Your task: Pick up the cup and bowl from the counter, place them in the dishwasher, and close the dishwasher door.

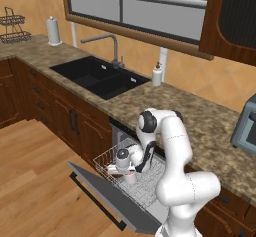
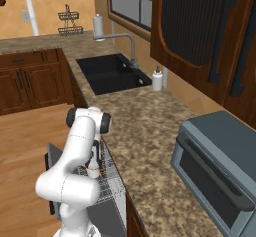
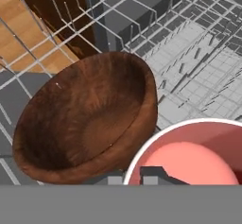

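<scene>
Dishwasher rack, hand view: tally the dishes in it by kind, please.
Dark reddish-brown wooden bowl, lying tilted in the white wire rack: 1
White cup with pinkish-red inside, beside the bowl: 1
Total: 2

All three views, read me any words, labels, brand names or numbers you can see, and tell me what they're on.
There is no readable text.
The soap dispenser, toaster oven, dishwasher door, bowl and cup carry no label, brand or number.

Brown bowl (image 3: 87, 119) tilted in dishwasher rack (image 3: 189, 53), white pink-lined cup (image 3: 189, 154) just beside
</scene>
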